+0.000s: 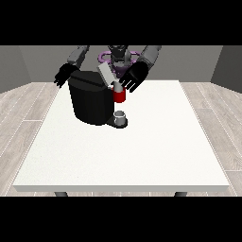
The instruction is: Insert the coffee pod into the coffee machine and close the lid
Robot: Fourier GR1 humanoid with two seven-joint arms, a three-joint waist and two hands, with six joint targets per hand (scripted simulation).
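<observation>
White table (156,151) carries the black coffee machine (92,101) with its grey lid (106,74) tilted up, and the hand at the view's right (133,77), fingers spread, hangs just above the red pod holder (119,96), nearer than the relaxed hand at the view's left (64,74); the coffee pod itself I cannot make out.

Even, diffuse light brightens the white table (142,156); only faint shadow beneath the coffee machine (92,101).
</observation>
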